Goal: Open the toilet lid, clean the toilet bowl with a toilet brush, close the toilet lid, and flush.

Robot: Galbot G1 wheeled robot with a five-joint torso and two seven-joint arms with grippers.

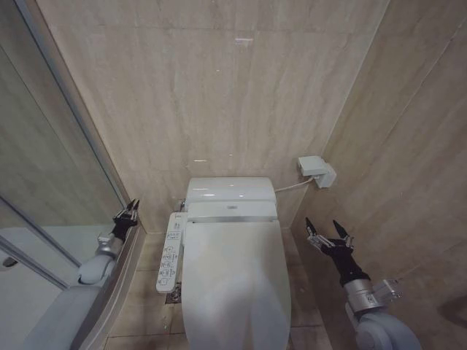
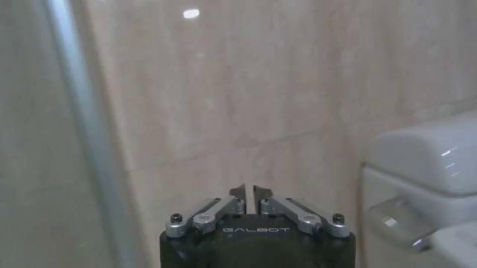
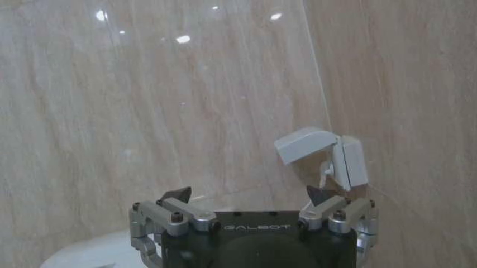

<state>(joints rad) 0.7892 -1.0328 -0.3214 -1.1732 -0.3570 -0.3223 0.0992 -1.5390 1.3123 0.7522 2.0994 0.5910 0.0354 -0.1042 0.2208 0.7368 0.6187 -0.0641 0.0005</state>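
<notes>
The toilet lid (image 1: 237,284) lies shut over the toilet bowl (image 1: 191,337), the button panel (image 1: 170,251) along its left side, while the right gripper (image 1: 327,232) hangs spread beside it and the left gripper (image 1: 130,211), seemingly pinched together, by the glass.

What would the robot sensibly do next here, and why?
Probably bring the left gripper over to the flush lever. The lid lies shut over the bowl, so the toilet is ready for the flush. The left gripper, fingers together, hangs beside the glass partition.
</notes>
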